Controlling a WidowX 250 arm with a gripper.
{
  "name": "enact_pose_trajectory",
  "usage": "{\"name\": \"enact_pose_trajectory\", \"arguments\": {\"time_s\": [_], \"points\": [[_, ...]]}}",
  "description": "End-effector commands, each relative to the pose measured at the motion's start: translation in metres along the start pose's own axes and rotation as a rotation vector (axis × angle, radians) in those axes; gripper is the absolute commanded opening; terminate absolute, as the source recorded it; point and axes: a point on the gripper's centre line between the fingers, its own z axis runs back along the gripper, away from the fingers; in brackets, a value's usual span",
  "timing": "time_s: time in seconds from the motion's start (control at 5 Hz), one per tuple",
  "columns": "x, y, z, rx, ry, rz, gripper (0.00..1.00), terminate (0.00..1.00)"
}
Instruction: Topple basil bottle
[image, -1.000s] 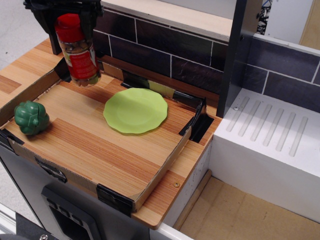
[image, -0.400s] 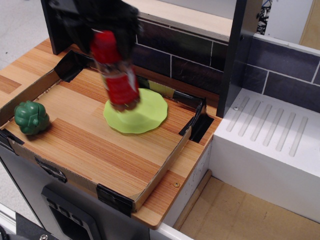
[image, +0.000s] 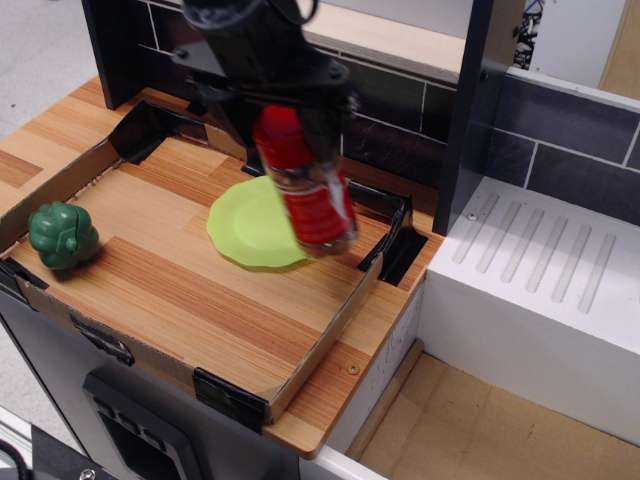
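We see the tool clamped around the red cap of the basil bottle, which hangs tilted over the green plate's right edge, seemingly clear of the table. A green pepper sits far left.

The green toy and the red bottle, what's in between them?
In this one view, bare wood tray floor and part of the green plate lie between the green toy and the basil bottle.
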Motion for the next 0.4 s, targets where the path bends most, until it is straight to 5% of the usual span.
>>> {"name": "enact_pose_trajectory", "arguments": {"time_s": [0.0,0.2], "points": [[0.006,-0.012,-0.003,-0.006,-0.160,-0.079,0.00,0.00],[-0.005,-0.010,-0.015,0.027,-0.188,-0.103,0.00,0.00]]}}
